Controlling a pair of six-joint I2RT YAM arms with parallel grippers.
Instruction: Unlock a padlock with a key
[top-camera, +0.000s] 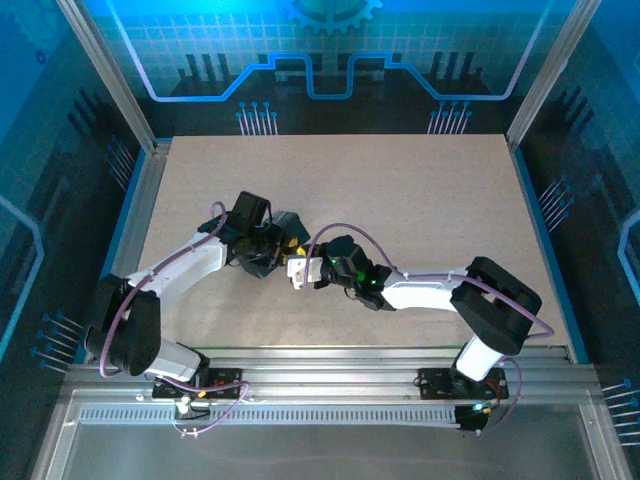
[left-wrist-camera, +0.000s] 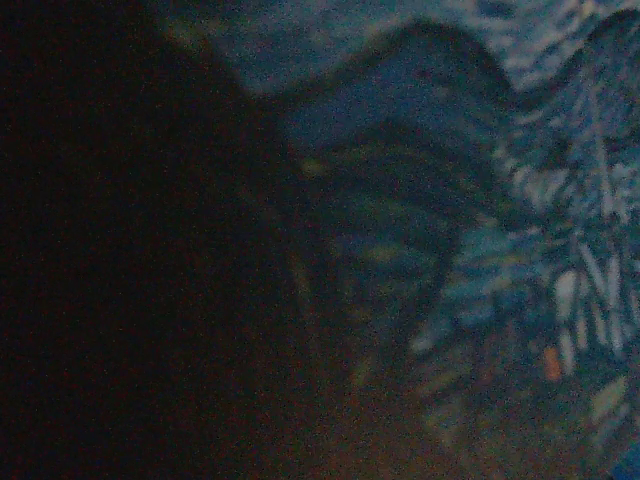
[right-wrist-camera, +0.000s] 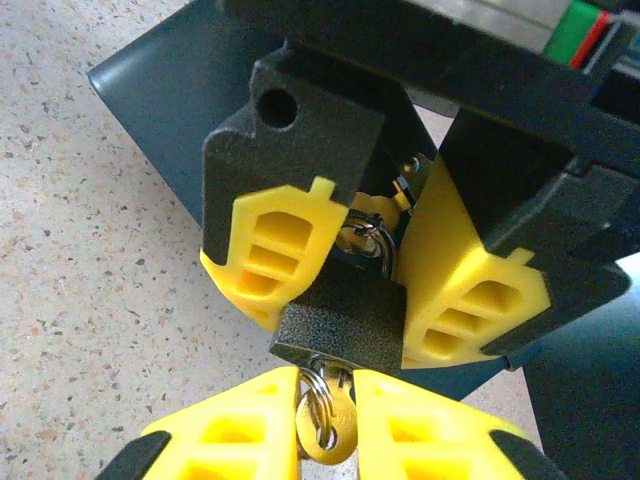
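Observation:
The small dark padlock (right-wrist-camera: 340, 325) hangs between the yellow fingers (right-wrist-camera: 270, 250) of my left gripper (right-wrist-camera: 365, 275), which is shut on its upper body and shackle. A brass-coloured key (right-wrist-camera: 330, 430) with a ring sticks out of the padlock's underside. My right gripper (right-wrist-camera: 328, 390) comes from below, its two yellow fingers pressed on either side of the key's head. In the top view both grippers, left (top-camera: 266, 250) and right (top-camera: 300, 270), meet tip to tip at mid-table. The left wrist view is dark and blurred.
A dark blue box (right-wrist-camera: 170, 90) lies on the speckled table (right-wrist-camera: 90, 280) right behind the left gripper; its swirl pattern (left-wrist-camera: 520, 200) shows blurred and close in the left wrist view. Metal frame rails (top-camera: 140, 200) border the table's sides.

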